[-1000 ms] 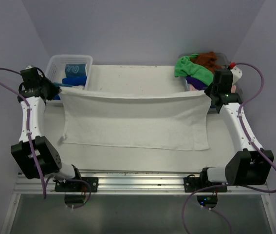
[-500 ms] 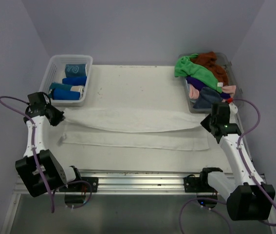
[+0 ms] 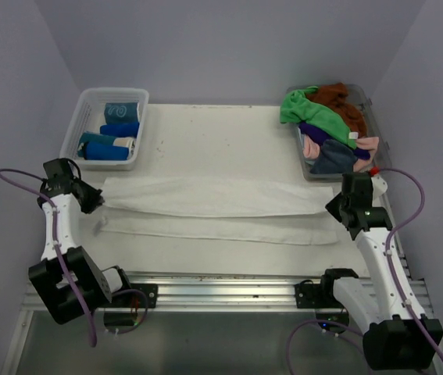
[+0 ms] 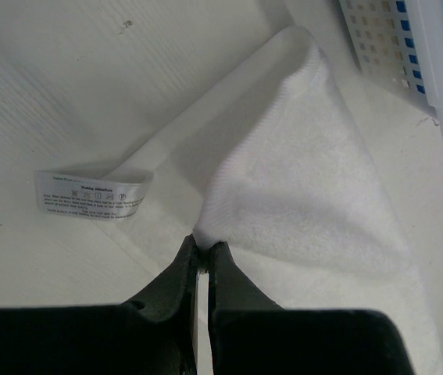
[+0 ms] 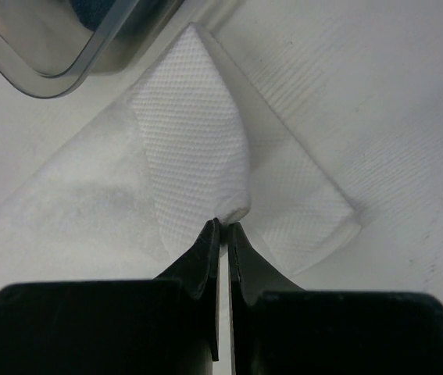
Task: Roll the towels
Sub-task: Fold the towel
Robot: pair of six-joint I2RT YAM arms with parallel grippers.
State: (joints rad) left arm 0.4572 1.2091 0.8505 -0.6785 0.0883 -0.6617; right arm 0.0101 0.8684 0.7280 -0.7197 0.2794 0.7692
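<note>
The white towel lies across the middle of the table, running from 9 o'clock to 3 o'clock in the top view. It is doubled lengthwise. An upper layer covers the 12 o'clock side, and a strip of the lower layer shows along the 6 o'clock edge. This arrangement appears intended to narrow the cloth into a long band before rolling.

The left gripper sits at the 9 o'clock end. Its jaws are pinched together on the corner of the upper layer. A care label lies flat on the table near that corner, toward 9 o'clock in the wrist view. The right gripper sits at the 3 o'clock end and is likewise clamped on the upper layer's corner. The lower layer's corner lies free on the table beside it. Holding both corners at once keeps the folded edge taut and straight, so the layers meet without wrinkles.

The basket at 10 o'clock holds rolled towels, which suggests it receives finished work. The tub at 2 o'clock holds a pile of towels in green, rust, purple, pink and grey, evidently unrolled stock.

Judged from this layout, the fold is nearly complete and rolling is not yet begun. The next move likely calls for releasing both corners low, so that the upper layer does not shift.
</note>
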